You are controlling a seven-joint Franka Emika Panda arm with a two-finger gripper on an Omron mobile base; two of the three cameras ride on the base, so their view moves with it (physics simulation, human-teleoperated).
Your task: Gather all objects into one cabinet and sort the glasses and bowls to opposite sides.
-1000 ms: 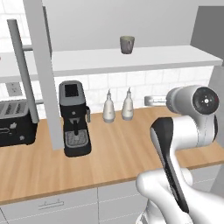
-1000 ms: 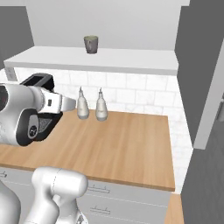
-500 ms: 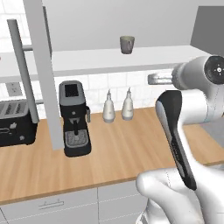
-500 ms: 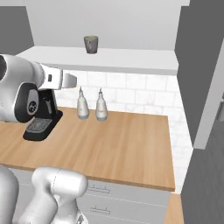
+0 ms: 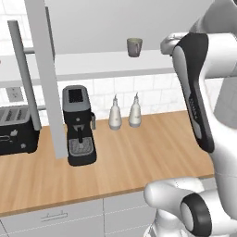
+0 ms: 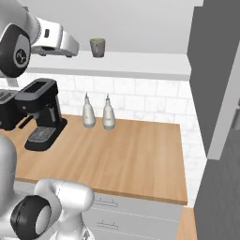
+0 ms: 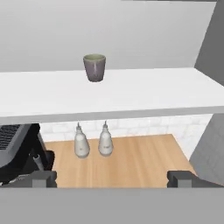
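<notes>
The grey cup (image 7: 94, 67) stands upright on the white shelf (image 7: 144, 96) at about twelve o'clock from the wide-spread, empty gripper (image 7: 112, 178), well apart from it, while the left base view adds the toaster (image 5: 16, 130) beside the coffee machine (image 5: 78, 125).

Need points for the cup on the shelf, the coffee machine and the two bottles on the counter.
cup (image 7: 94, 68), hand view, middle of its side wall.
coffee machine (image 5: 77, 112), left base view, upper front of its body.
bottles (image 6: 88, 115), right base view, belly of the left one.
</notes>
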